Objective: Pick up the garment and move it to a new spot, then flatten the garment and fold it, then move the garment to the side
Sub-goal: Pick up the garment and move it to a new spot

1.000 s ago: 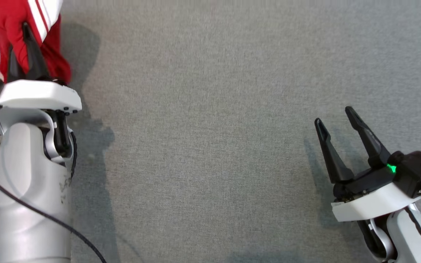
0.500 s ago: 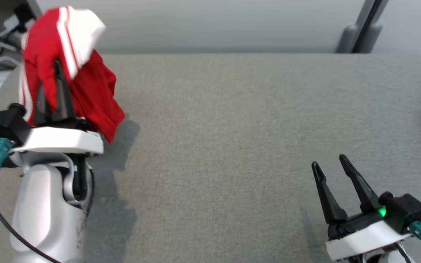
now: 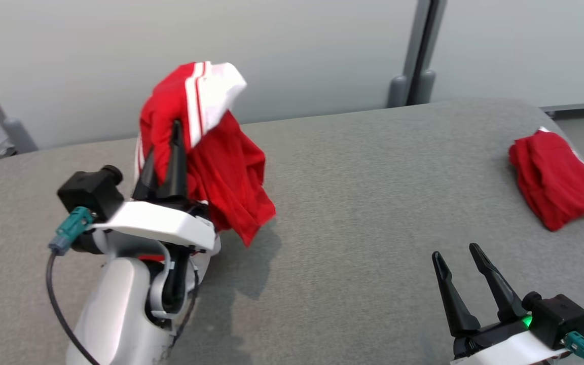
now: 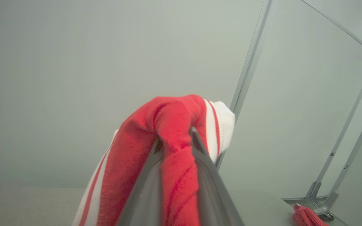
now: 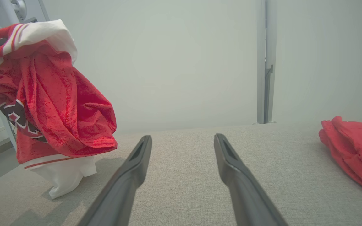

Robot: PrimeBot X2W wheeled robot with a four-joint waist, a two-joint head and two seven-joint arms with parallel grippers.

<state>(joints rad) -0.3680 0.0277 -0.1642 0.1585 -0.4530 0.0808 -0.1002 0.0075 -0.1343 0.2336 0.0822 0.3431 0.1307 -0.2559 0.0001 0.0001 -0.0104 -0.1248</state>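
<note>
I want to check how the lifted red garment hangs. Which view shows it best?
The right wrist view: the garment hangs side-on, with its folds, dark print and white lower part visible. The head view shows it draped over the left gripper; the left wrist view shows the bunch pinched between the fingers.

The dark emblem on the garment cannot be read.

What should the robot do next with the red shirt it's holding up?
Probably carry the garment toward the bare middle of the table and lower it there. The left gripper is shut on it, bunched and hanging at the left end, and the right gripper is open, ready to help flatten.
</note>
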